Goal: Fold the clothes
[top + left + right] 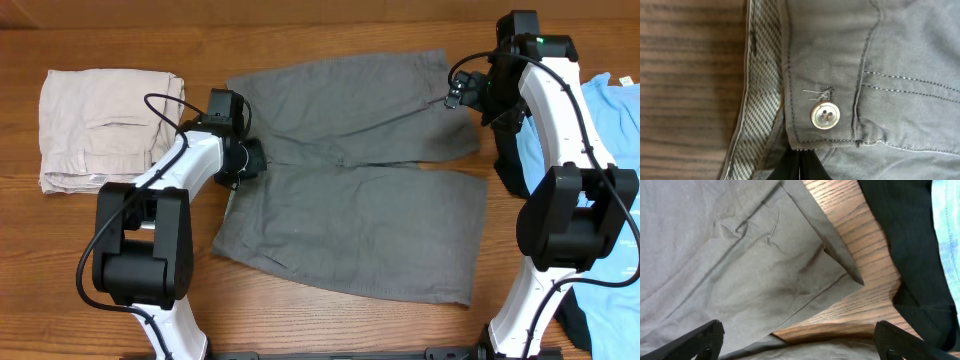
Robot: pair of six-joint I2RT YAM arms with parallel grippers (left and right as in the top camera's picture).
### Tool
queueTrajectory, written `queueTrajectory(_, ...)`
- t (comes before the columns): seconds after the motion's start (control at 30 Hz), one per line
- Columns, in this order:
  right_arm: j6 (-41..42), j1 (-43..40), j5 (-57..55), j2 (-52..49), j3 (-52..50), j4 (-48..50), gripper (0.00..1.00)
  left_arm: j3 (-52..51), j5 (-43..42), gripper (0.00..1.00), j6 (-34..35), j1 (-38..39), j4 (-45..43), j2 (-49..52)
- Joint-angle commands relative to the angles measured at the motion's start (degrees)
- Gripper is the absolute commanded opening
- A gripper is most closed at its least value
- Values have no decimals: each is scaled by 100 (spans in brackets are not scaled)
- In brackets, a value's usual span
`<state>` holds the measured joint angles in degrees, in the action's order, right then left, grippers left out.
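White link shells and bulky black joint housings are recorded on left arm (175, 165) and right arm (560, 105). Black cables (165, 110) are run alongside. On the right gripper (799, 339), fingers (697, 341) are noted black, wedge-shaped.

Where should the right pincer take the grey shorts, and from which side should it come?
Take the grey shorts at the hem corner of the far leg, coming in from the leg-end side, over the table. That corner lies flat on the wood with its edge free, and the open right pincer faces it.
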<state>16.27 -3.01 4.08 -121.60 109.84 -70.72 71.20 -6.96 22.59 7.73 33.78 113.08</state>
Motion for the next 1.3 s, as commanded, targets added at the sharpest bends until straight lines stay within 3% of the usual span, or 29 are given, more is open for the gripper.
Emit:
queueTrajectory(0.0,4,-28,9,127,101,13,100,-74,675,4,323,-103,-149,463)
queueTrajectory(0.1,4,-28,9,127,101,13,100,-74,1029,4,573,-190,-240,466)
queueTrajectory(0.27,4,-28,9,127,101,13,100,-66,861,4,682,-302,-363,459)
queueTrajectory(0.43,7,-28,9,127,101,13,100,258,236,4,612,-251,-223,138)
queueTrajectory(0.8,4,-28,9,127,101,13,100,1270,223,4,190,339,518,-1078)
queueTrajectory(1.27,4,-28,9,127,101,13,100,1298,439,4,181,909,109,538)
